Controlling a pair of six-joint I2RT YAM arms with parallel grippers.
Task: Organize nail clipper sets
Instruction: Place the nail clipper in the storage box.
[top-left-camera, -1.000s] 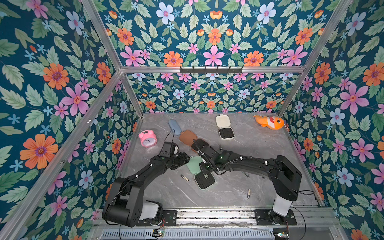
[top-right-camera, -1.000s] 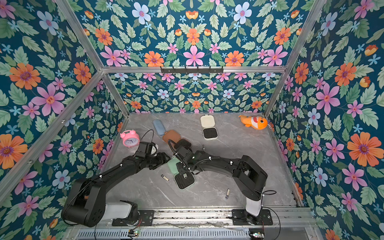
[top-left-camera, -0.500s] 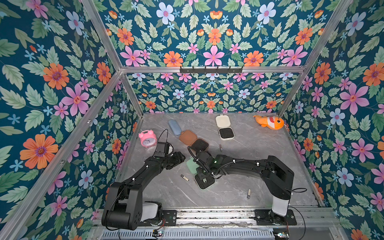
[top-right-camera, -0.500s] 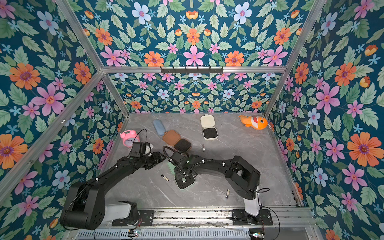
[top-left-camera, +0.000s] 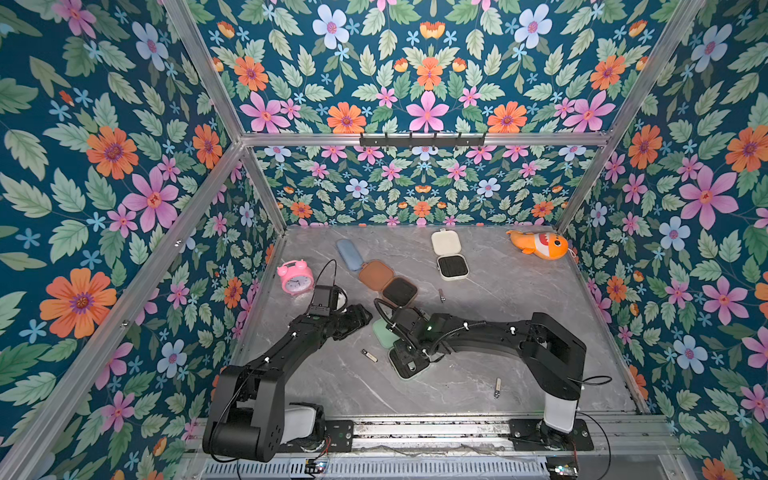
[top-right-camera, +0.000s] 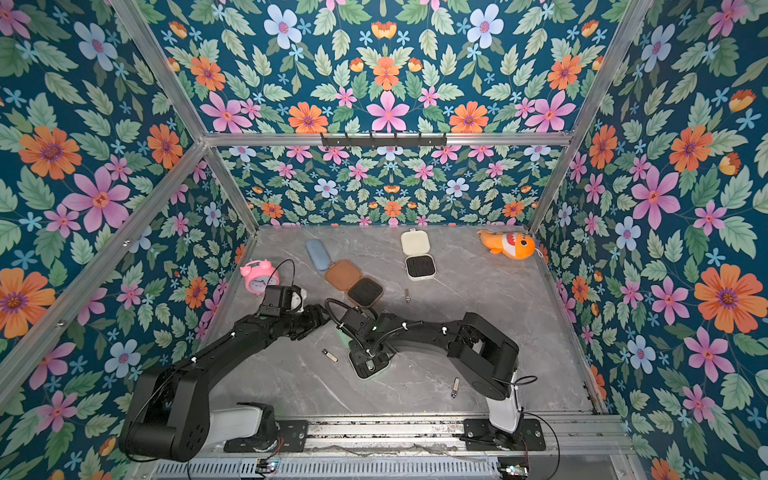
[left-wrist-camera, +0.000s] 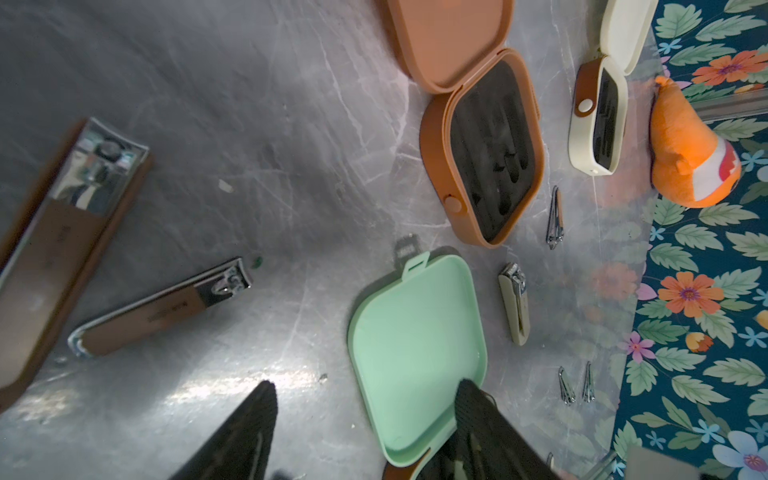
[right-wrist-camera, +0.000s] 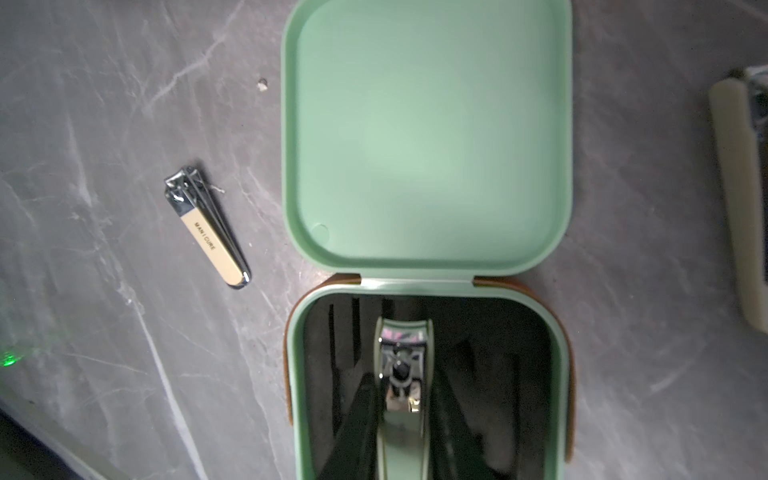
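The mint green case lies open at front centre, its lid (top-left-camera: 381, 333) flat beside its black-lined base (right-wrist-camera: 490, 374). My right gripper (right-wrist-camera: 402, 390) hangs over that base, shut on a green clipper (right-wrist-camera: 402, 357) whose silver head points at the hinge. My left gripper (left-wrist-camera: 365, 399) is open at the lid's (left-wrist-camera: 415, 332) near corner, one finger (left-wrist-camera: 471, 409) over its edge. Further back, the brown case (top-left-camera: 388, 282) and the cream case (top-left-camera: 449, 255) lie open with bare black inserts. A beige clipper (right-wrist-camera: 210, 235) and a brown clipper (left-wrist-camera: 162, 309) lie loose on the table.
A pink alarm clock (top-left-camera: 296, 277) and a blue pouch (top-left-camera: 349, 254) stand at the back left, an orange fish toy (top-left-camera: 539, 245) at the back right. More loose clippers (top-left-camera: 496, 387) (top-left-camera: 441, 295) lie on the grey marble table (top-left-camera: 478, 374). Floral walls close three sides.
My right gripper has come lower over the mint case's base, clipper in its grip. The left gripper has barely moved at the mint lid.
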